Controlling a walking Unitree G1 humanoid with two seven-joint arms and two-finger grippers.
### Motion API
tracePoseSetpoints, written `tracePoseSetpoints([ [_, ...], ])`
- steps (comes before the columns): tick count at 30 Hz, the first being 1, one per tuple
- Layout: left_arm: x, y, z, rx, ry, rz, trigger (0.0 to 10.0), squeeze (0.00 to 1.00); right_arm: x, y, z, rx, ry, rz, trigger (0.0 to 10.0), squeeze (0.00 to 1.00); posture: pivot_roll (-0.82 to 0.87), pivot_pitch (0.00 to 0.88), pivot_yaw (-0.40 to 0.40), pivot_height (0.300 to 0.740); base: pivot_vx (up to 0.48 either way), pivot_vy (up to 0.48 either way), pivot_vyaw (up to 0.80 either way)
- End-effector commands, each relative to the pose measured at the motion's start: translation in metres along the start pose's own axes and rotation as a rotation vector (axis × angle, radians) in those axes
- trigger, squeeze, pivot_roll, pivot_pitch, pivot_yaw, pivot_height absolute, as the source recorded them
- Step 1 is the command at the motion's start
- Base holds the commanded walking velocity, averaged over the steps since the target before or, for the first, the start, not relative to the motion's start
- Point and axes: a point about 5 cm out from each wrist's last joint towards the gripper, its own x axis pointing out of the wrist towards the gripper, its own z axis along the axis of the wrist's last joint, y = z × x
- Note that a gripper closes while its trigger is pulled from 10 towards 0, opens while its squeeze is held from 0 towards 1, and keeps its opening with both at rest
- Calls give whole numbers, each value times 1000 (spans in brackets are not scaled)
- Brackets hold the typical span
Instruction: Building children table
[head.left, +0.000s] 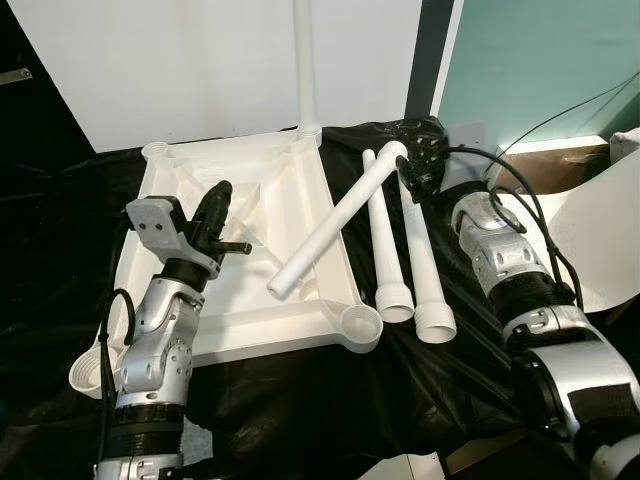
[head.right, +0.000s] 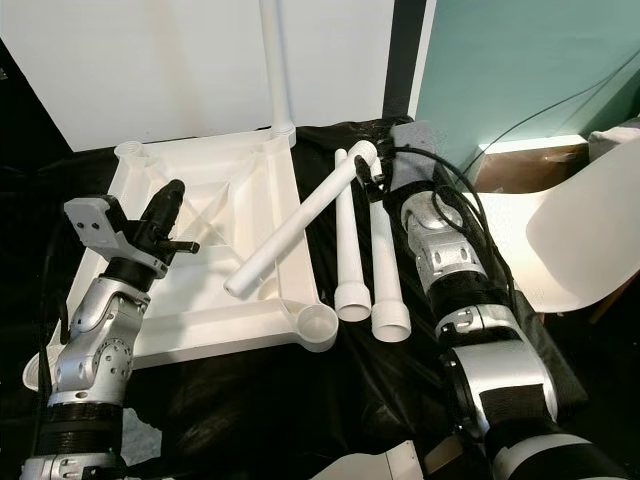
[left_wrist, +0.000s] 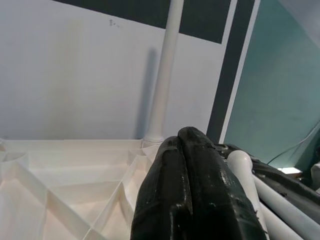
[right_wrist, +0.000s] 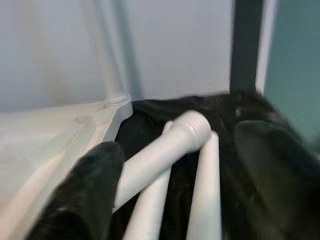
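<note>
Left pincer hovers over the upturned white tabletop, fingers pressed together, holding nothing. Beyond and to its right, a loose leg lies slanted across the tabletop's edge, its threaded end by the right pincer. Right pincer sits at that end; can't tell if its fingers are apart or closed. Two more legs lie on the black cloth just beside it. Farthest, one leg stands upright in the far corner socket.

Risks: a grab at the rounded threaded end may slip; dragging the slanted leg could roll the two loose ones or knock the upright leg.
</note>
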Motion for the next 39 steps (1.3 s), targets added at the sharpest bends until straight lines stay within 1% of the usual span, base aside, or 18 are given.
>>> tracePoseSetpoints([
  [1,3,-4,-2,12,16,-44,10000,0,-1,1,-6,77,43,-6,10000,859,-3,0,55,740,0,0,0],
  [2,3,-4,-2,12,16,-44,10000,0,-1,1,-6,77,43,-6,10000,859,-3,0,55,740,0,0,0],
  [3,6,-4,-2,12,15,-52,10000,0,-2,2,-9,120,75,3,10000,733,-9,0,57,740,0,0,0],
  [5,6,-4,-2,12,15,-52,10000,0,-2,2,-9,120,75,3,10000,733,-9,0,57,740,0,0,0],
  [6,9,-5,-1,12,14,-60,10000,0,-2,4,-14,164,114,15,10000,0,-15,0,58,740,0,0,0],
  [8,9,-5,-1,12,14,-60,10000,0,-2,4,-14,164,114,15,10000,0,-15,0,58,740,0,0,0],
  [10,11,-6,-1,11,16,-71,10000,0,-6,5,-29,279,260,31,10000,0,-18,0,56,740,0,0,0],
  [12,11,-6,-1,11,16,-71,10000,0,-6,5,-29,279,260,31,10000,0,-18,0,56,740,0,0,0],
  [13,11,-6,-2,11,19,-74,10000,0,-10,7,-39,322,345,32,10000,0,-12,0,51,740,0,0,0],
  [15,11,-6,-2,11,19,-74,10000,0,-10,7,-39,322,345,32,10000,0,-12,0,51,740,0,0,0],
  [17,9,-6,-2,13,23,-71,10000,0,-16,10,-55,407,498,28,10000,0,5,0,41,740,0,0,0],
  [18,9,-6,-2,13,23,-71,10000,0,-16,10,-55,407,498,28,10000,0,5,0,41,740,0,0,0],
  [19,7,-5,-2,16,25,-69,10000,0,-17,13,-59,444,540,33,10000,0,11,0,40,740,0,0,0],
  [23,6,-3,-2,22,26,-65,10000,0,-19,17,-60,478,578,44,10000,0,17,0,38,740,0,0,0],
  [32,6,-2,-1,26,26,-62,10000,0,-19,18,-60,491,591,42,10000,0,21,0,39,740,0,0,0],
  [35,7,-1,0,36,31,-68,10000,0,-25,6,-50,498,589,-62,10000,0,6,0,49,740,0,0,0],
  [36,7,-1,0,36,31,-68,10000,0,-25,6,-50,498,589,-62,10000,0,6,0,49,740,0,0,0],
  [39,11,-2,-1,31,32,-83,10000,0,-31,-4,-39,499,580,-100,10000,0,-11,0,56,740,0,0,0],
])
